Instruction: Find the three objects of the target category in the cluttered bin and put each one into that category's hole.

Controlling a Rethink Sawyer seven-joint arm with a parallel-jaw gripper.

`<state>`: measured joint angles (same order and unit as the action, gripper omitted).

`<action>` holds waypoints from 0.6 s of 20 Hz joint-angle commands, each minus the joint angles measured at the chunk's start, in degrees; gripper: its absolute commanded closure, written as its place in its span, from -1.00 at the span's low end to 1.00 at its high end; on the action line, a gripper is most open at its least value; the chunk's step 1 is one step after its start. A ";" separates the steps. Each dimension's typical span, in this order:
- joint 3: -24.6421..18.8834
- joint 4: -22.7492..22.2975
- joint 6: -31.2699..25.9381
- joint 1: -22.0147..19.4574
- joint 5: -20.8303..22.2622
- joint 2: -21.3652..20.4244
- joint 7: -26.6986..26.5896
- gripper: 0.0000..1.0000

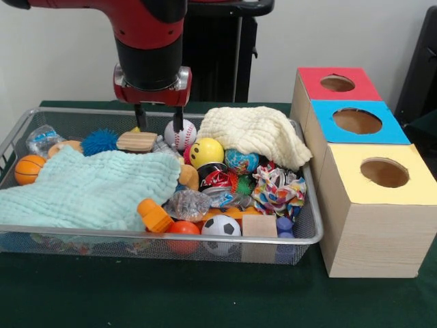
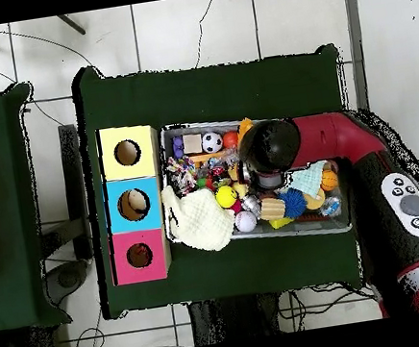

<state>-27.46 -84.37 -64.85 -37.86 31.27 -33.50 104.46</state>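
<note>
The wire-mesh bin (image 1: 205, 237) holds mixed clutter: a baseball (image 1: 180, 134), a yellow smiley ball (image 1: 206, 152), a soccer ball (image 1: 220, 227), a small basketball (image 1: 29, 169), a blue spiky ball (image 1: 100, 141) and a flat wooden piece (image 1: 136, 141). My gripper (image 1: 158, 121) hangs over the bin's back middle, open and empty, one fingertip above the clutter in front of the wooden piece and the other above it in front of the baseball. In the overhead view the arm's head (image 2: 268, 148) hides the gripper. Three boxes with round holes stand beside the bin: red-topped (image 1: 339, 83), blue-topped (image 1: 357, 121), yellow-topped (image 1: 384, 172).
A mint cloth (image 1: 89, 188) covers the bin's left front. A cream cloth (image 1: 256, 133) drapes over the back right corner. A wooden cube (image 1: 259, 225), an orange ball (image 1: 183, 229) and a patterned fabric knot (image 1: 278, 191) lie near the front. The blue box's hole (image 2: 137, 202) shows something tan inside.
</note>
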 commanded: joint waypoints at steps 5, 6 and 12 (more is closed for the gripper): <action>-2.80 2.36 1.32 -0.38 4.65 4.46 -16.21 -1.00; -2.75 2.65 1.90 -0.39 5.01 5.06 -16.32 -1.00; -2.49 3.21 6.23 -0.94 7.50 8.83 -16.49 -1.00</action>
<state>-27.47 -82.60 -64.33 -37.89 33.08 -30.80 104.46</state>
